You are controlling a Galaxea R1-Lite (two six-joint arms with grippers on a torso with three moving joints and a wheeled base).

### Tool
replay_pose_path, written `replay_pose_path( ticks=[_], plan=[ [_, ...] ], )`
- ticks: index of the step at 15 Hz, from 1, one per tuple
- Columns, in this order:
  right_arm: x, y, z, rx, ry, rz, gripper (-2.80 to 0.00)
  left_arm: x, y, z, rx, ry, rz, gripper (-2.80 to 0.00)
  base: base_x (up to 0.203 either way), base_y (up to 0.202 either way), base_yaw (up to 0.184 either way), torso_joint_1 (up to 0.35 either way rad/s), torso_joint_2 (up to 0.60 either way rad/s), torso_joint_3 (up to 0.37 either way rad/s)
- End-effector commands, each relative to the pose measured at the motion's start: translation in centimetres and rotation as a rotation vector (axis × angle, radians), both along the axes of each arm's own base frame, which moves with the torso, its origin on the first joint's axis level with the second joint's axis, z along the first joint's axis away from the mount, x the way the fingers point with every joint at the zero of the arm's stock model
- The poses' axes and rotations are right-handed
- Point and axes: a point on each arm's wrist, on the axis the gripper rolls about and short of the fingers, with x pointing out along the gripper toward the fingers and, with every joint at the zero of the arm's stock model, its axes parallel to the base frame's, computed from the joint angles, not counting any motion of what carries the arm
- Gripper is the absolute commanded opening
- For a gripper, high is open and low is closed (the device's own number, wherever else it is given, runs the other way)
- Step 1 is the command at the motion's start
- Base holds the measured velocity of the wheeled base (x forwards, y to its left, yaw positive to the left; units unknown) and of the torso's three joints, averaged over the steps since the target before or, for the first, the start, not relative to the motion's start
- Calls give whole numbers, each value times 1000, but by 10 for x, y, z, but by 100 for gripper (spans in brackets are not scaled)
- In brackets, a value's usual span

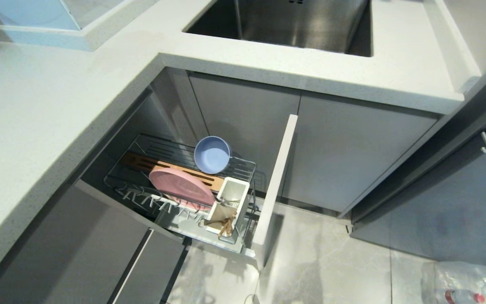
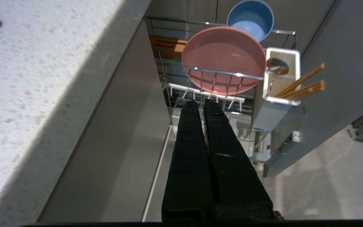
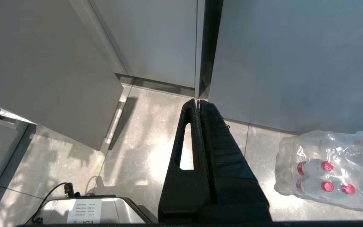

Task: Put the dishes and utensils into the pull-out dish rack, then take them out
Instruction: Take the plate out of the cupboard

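The chrome pull-out dish rack (image 1: 243,165) (image 2: 219,71) stands pulled out under the counter, its grey front panel (image 1: 276,185) edge-on. A pink plate (image 1: 180,185) (image 2: 223,60) leans among its prongs. The blue-grey bowl (image 1: 212,154) (image 2: 250,18) sits open side up behind it. Wooden chopsticks (image 1: 225,226) (image 2: 301,86) and a silver utensil (image 2: 276,65) stick out of the white cup (image 1: 230,198) (image 2: 282,77). My left gripper (image 2: 201,101) is shut and empty, held back in front of the rack. My right gripper (image 3: 198,101) is shut and empty over the floor. Neither arm shows in the head view.
A white countertop (image 1: 49,126) runs along the left above the rack, with a steel sink (image 1: 285,21) at the back. Grey cabinet doors (image 1: 352,160) flank the opening. A shrink-wrapped pack of bottles (image 1: 471,283) (image 3: 329,170) lies on the tiled floor at the right.
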Motion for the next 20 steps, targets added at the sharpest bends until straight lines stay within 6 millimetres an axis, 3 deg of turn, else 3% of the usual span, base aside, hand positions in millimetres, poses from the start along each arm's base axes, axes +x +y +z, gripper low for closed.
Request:
replay_pose_path(
  ticks=[1,5,13,16,20],
  plan=[
    [0,0,0,0,0,1,-280,4,0,-12,8,31,2,-280,0,0,0,0,0,0],
    [0,0,0,0,1,1,-280,5,0,-23,5,144,1,-280,0,0,0,0,0,0],
    [0,0,0,0,-1,-1,-280,5,0,-21,-17,120,1,-280,0,0,0,0,0,0],
    [0,0,0,0,-1,1,-280,-6,1,15,-33,-79,20,-280,0,0,0,0,0,0],
    [0,0,0,0,-1,1,-280,-36,0,72,-13,-226,10,-280,0,0,0,0,0,0]
  ],
)
